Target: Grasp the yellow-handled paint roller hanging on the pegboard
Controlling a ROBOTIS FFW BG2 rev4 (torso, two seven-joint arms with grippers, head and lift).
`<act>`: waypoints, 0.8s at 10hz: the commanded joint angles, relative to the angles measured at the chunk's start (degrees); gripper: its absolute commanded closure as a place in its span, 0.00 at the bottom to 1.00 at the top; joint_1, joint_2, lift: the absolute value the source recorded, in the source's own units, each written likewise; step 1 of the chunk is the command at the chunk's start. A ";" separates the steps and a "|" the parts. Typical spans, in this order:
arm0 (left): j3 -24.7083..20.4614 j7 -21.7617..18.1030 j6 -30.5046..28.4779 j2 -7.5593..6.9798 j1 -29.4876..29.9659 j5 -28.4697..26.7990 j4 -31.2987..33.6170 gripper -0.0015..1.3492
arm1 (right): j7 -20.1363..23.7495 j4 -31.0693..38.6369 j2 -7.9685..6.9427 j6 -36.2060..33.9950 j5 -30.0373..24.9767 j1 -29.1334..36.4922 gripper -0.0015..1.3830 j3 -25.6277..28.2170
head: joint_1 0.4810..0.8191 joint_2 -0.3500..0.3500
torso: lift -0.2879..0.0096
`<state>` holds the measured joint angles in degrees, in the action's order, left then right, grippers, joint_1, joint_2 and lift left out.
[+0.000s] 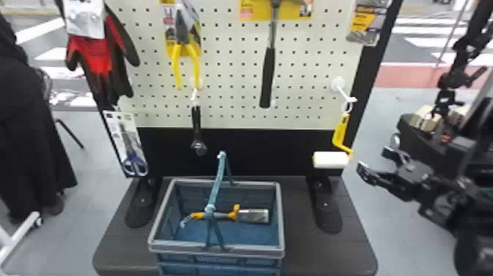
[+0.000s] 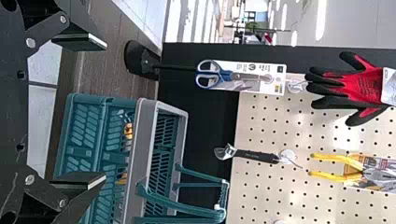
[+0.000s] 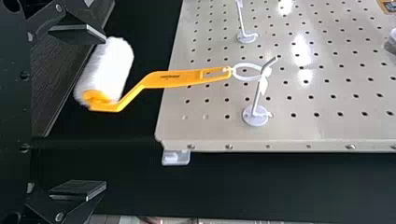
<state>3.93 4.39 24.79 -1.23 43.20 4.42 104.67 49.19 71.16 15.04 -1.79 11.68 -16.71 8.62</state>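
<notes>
Right gripper (image 1: 371, 160) hangs out past the table's right edge over bare grey floor, fingers spread wide, nothing between them. Between it and the target is only free air; behind the roller stands the black side post (image 1: 366, 80) of the pegboard (image 1: 300, 73), the one hard edge on that side. There's the yellow-handled paint roller (image 1: 339, 135), down at the board's lower right corner, hung by a white ring on a white hook (image 1: 339, 86). The handle's long axis runs almost straight down, leaning a touch, and passes the board's bottom edge onto the black panel below. At the low end it cranks over and the white sleeve lies crosswise, level with the table (image 1: 330, 249) and pointing toward the robot's left. Beneath it sits the stand's black foot (image 1: 326, 209), with free air between sleeve and foot. The hammer (image 1: 268, 73) hangs well apart to the left, so that flank is roomy. From the right wrist, the roller (image 3: 154, 83) lies across the gap, the sleeve near one fingertip of the gripper (image 3: 79, 112) but apart from it. Left gripper (image 2: 79, 109) sits parked with its fingers apart and empty, facing the blue basket (image 2: 140, 140) and the board's far side.
</notes>
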 commanded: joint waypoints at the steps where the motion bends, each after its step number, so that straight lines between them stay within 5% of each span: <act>1: 0.37 0.01 -0.18 0.00 -0.96 -0.03 -0.68 0.22 | 0.74 -6.96 3.15 -0.94 4.15 -7.13 0.13 -7.56 | 0.20 0.50 | 0.63; 5: 1.52 -0.08 -0.44 0.00 -2.56 -0.11 -2.65 0.22 | 1.35 -17.37 7.37 -1.55 12.85 -17.47 0.13 -21.89 | 0.20 0.50 | 0.63; 8: 2.13 -0.17 -0.35 0.00 -4.04 -0.03 -3.77 0.22 | 1.09 -20.04 8.16 -1.55 16.19 -20.91 0.14 -29.10 | 0.20 0.50 | 0.63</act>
<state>5.83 4.26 24.36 -1.23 39.54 4.39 101.31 50.26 51.99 23.00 -3.44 26.90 -36.89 -19.00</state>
